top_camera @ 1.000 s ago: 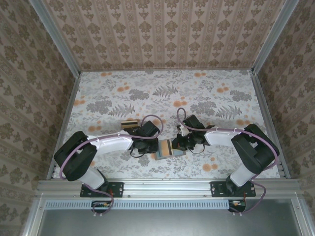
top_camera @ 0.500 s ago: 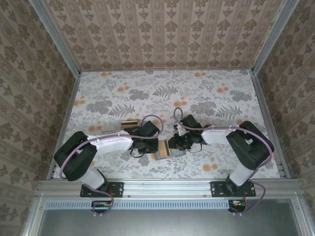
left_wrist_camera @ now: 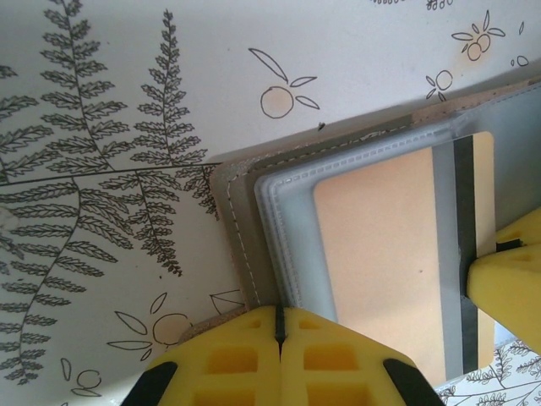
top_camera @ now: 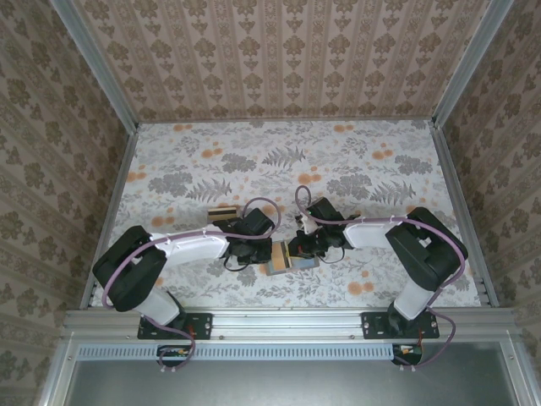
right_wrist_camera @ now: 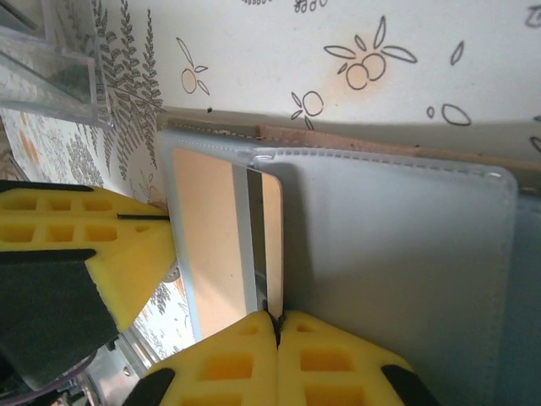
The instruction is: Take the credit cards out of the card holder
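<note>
The card holder (top_camera: 285, 259) lies open on the floral table between both grippers, blue-grey lining (right_wrist_camera: 397, 254) up and grey-brown rim (left_wrist_camera: 237, 220) showing. A tan-orange credit card (left_wrist_camera: 376, 245) with a dark stripe lies on its left panel. The card's striped end casts a shadow on the lining, as if slightly raised. My right gripper (right_wrist_camera: 277, 320) is shut, and the corner of the credit card (right_wrist_camera: 215, 245) runs into the seam between its yellow fingertips. My left gripper (left_wrist_camera: 280, 326) is shut, its tips resting on the holder's outer edge.
A clear plastic tray (top_camera: 223, 213) stands just behind the left gripper, and its corner (right_wrist_camera: 46, 59) sits close to the holder. The two wrists (top_camera: 254, 227) nearly meet over the holder. Metal rails and patterned walls bound the table.
The right gripper has slid a little to the left over the holder and has closed at the card's end. The left arm and the holder have stayed put.
</note>
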You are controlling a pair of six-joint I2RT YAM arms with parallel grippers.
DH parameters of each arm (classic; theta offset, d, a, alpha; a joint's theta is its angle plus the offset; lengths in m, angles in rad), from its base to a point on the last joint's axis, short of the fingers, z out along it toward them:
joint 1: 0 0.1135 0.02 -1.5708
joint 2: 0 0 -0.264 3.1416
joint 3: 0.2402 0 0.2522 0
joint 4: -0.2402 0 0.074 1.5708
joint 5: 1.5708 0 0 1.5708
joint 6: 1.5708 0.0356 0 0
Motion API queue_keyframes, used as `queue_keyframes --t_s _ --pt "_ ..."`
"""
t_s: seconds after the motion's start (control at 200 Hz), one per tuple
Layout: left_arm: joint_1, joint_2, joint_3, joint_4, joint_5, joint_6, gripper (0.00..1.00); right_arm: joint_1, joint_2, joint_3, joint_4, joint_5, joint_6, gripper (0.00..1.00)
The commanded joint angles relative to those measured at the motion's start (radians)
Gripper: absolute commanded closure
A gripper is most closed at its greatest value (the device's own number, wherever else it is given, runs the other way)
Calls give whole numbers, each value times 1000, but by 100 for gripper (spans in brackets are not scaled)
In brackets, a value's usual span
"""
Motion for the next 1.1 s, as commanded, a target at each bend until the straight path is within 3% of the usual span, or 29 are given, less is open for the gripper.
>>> queue_keyframes --t_s 0.0,0.81,1.095 --pt "-13 20 -17 -75 -3 -3 100 3 -8 0 -20 13 -12 100" --pt "-11 9 -9 -104 -10 14 100 -202 -217 -96 -170 18 -123 100" --pt "-11 -29 69 -182 -31 41 100 -217 -273 -76 -205 12 -139 100"
